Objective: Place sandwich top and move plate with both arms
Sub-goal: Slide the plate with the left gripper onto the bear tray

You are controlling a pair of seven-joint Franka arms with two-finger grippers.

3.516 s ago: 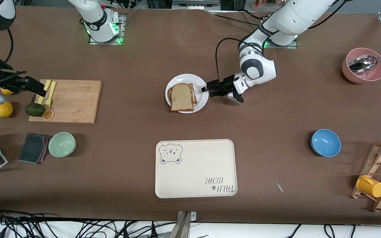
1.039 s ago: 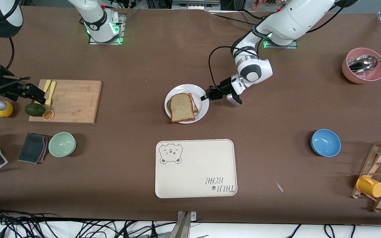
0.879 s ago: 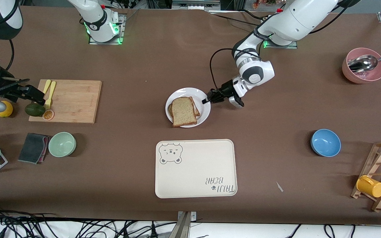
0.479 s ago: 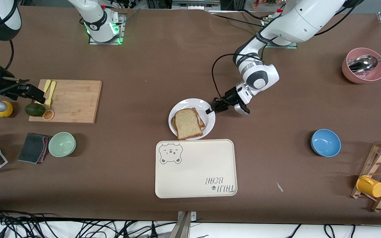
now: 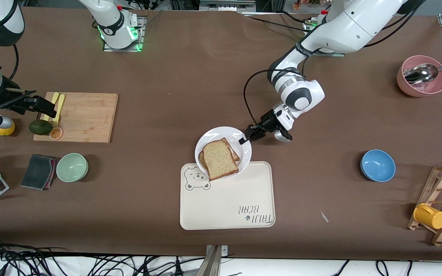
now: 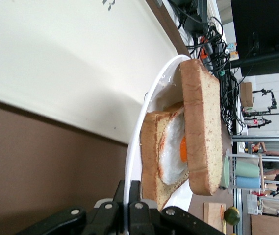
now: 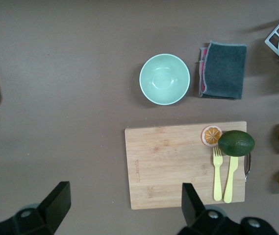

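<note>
We see the left gripper (image 5: 246, 138) clamped on the plate (image 5: 210, 138) rim, plate overlapping the tray (image 5: 226, 207) edge, bread slice (image 5: 220, 159) on top, long axis angled, right gripper (image 5: 43, 108) open above the cutting board (image 5: 84, 117).

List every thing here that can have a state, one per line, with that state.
Left gripper: shut on the plate's rim.
Right gripper: open, waiting above the cutting board.
Plate: carried, overlapping the tray's edge.
Sandwich top: lying on the egg slice.
Green bowl: upright, empty.
Blue bowl: upright, empty.
Pink bowl: holding a ladle.
</note>
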